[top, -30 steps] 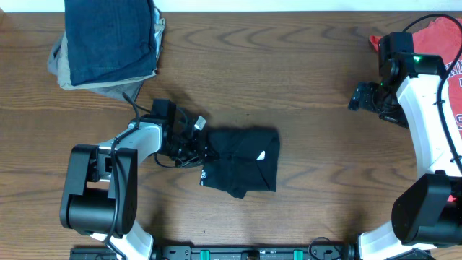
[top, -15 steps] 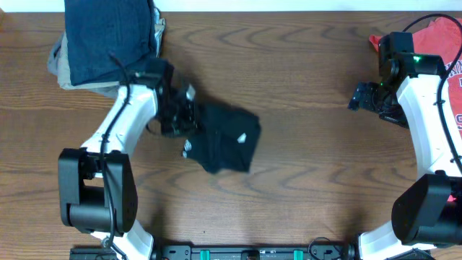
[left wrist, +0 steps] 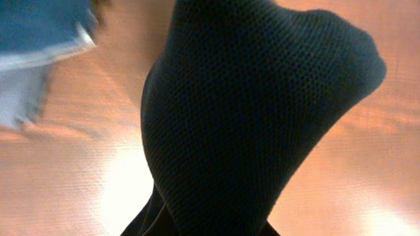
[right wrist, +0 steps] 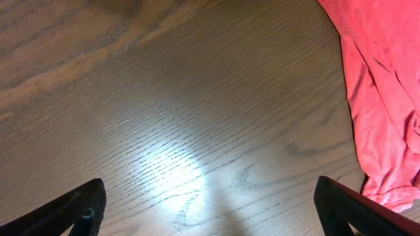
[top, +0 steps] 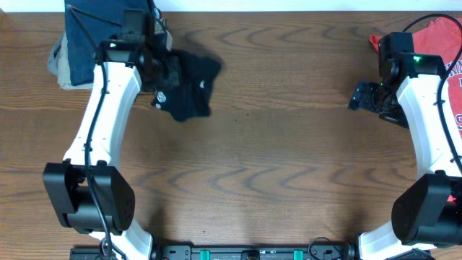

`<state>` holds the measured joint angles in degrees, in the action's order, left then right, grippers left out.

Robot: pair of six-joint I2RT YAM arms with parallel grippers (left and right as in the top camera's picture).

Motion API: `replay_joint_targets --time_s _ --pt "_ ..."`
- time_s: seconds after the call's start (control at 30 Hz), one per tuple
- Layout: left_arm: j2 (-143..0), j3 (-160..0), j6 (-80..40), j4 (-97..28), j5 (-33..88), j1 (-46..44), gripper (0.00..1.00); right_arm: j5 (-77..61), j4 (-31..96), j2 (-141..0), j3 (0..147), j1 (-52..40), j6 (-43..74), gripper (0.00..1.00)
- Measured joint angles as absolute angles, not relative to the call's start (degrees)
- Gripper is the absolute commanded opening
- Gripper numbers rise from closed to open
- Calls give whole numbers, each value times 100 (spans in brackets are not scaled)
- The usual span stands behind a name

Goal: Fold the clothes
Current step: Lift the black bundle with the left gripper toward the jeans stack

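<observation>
The black T-shirt is a small, lumpy bundle hanging from the left jaws toward 11 o'clock, well above the table, with small white marks showing on its surface. The left wrist view shows its cloth up close as a fine, dotted mesh knit that bulges into a rounded hump and fills most of the view. The left jaws pinch the bundle at its 9 o'clock edge. The fingers themselves are buried in the fabric. The white left arm reaches from 7 o'clock up to that spot.

Just beside the bundle, at its 10 o'clock, sits a folded stack. It has dark blue denim on top and paler grey-tan cloth sticking out beneath at 9 o'clock. The stack reaches the table's 12 o'clock edge, so room is tight on that side. From the bundle toward 3 and 6 o'clock there is a wide run of bare wood grain, brown with a soft glare.

The coral-red T-shirt lies crumpled and creased at the 2 o'clock corner, partly under the right arm. The right jaws are spread wide with nothing between them. The two dark fingertips sit at the lower corners of the right wrist view, over bare wood. They are well apart from the black bundle, and the red hem is close by at their 3 o'clock.
</observation>
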<state>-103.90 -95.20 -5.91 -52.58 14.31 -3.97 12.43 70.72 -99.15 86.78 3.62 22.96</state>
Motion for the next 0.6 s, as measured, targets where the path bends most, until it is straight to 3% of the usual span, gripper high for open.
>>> replay_joint_targets --time_s 0.6 --pt "-10908 -10433 -526 -3699 904 12 6 1243 7072 -9915 8678 362 2296 99"
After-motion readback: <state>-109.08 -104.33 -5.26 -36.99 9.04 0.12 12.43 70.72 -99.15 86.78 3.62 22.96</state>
